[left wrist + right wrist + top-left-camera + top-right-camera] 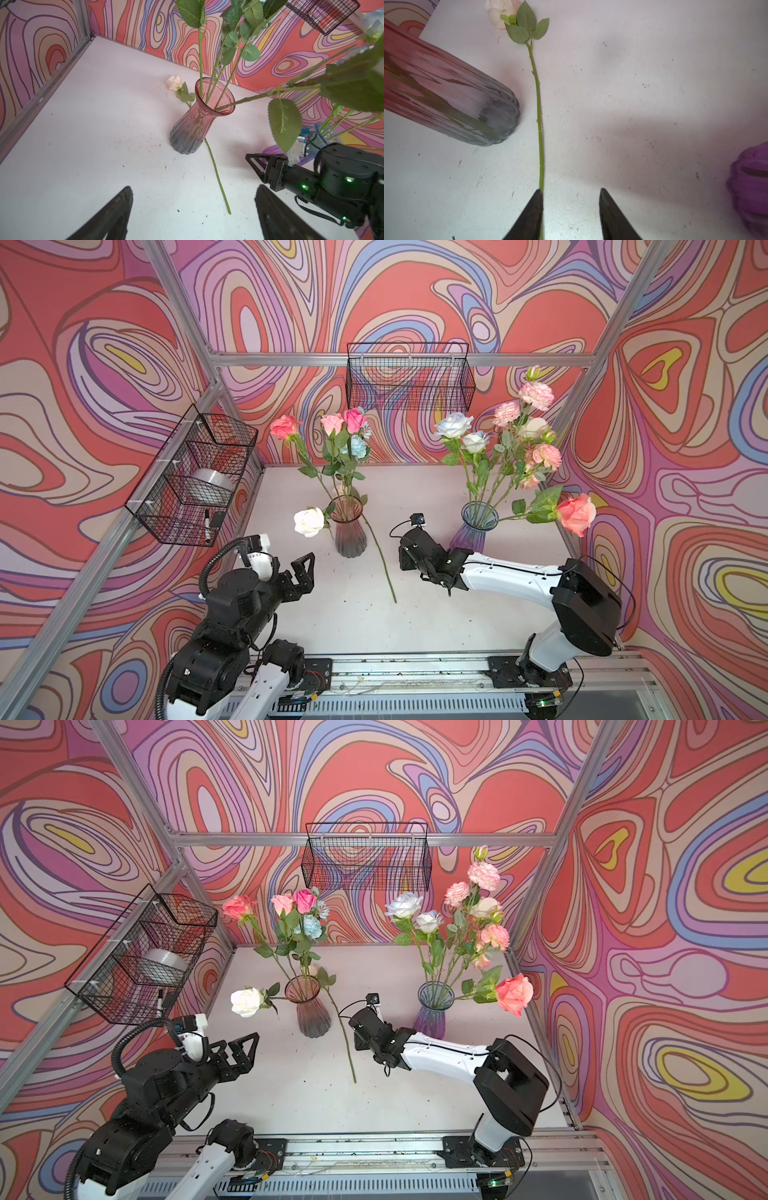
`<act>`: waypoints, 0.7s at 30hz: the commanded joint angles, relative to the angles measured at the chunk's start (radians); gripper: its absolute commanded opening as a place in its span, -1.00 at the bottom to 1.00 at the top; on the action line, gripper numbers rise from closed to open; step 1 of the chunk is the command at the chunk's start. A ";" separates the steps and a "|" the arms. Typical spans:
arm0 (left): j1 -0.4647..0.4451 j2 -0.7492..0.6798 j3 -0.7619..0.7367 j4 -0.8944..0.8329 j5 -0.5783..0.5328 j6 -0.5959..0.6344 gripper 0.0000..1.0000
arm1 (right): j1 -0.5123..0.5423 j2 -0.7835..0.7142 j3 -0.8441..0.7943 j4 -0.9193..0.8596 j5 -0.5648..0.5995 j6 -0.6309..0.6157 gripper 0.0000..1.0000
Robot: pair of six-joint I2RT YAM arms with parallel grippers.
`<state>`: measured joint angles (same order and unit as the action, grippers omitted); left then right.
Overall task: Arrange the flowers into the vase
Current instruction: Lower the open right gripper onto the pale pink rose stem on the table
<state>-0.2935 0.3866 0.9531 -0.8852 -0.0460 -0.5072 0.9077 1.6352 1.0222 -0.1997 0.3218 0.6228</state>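
One cream rose (538, 104) lies loose on the worktop (457, 614) just right of the pink vase (350, 531), stem end pointing near, so the right jaws hang half-spread over that stem, seemingly to pinch it, while the left jaws stand wide apart and empty

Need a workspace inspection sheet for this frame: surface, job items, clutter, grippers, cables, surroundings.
Surface: white table, scuffed, with dark specks.
Job's things: pink vase and purple vase stand upright, both holding flowers; one loose rose lies on the table beside the pink vase.
Clutter: nothing seen beyond the specks.
Grippers: left gripper open, holding nothing; right gripper open, low over the loose rose's stem, which runs beside one fingertip, not gripped.
Cables: black cable loops off the right wrist camera; corrugated hose on the left arm.
Surroundings: swirl-patterned walls, aluminium frame, side wire basket with tape roll and marker, back wire basket.
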 commanded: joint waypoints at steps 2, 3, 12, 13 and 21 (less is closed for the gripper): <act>0.004 -0.061 -0.034 -0.005 0.000 -0.045 0.84 | -0.009 0.113 0.092 -0.049 -0.128 -0.073 -0.16; 0.004 -0.068 -0.039 -0.011 -0.001 -0.050 0.84 | -0.010 0.153 0.117 -0.056 -0.156 -0.081 -0.20; 0.004 -0.097 -0.076 -0.024 0.004 -0.059 0.84 | -0.009 0.425 0.366 -0.145 -0.150 -0.127 -0.23; 0.004 -0.098 -0.077 -0.026 0.006 -0.059 0.84 | -0.009 0.448 0.388 -0.163 -0.142 -0.127 -0.25; 0.005 -0.135 -0.086 -0.042 0.009 -0.081 0.84 | -0.010 0.511 0.406 -0.186 -0.102 -0.098 -0.53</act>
<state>-0.2935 0.2714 0.8799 -0.8974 -0.0437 -0.5625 0.9028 2.1128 1.4265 -0.3332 0.1913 0.5140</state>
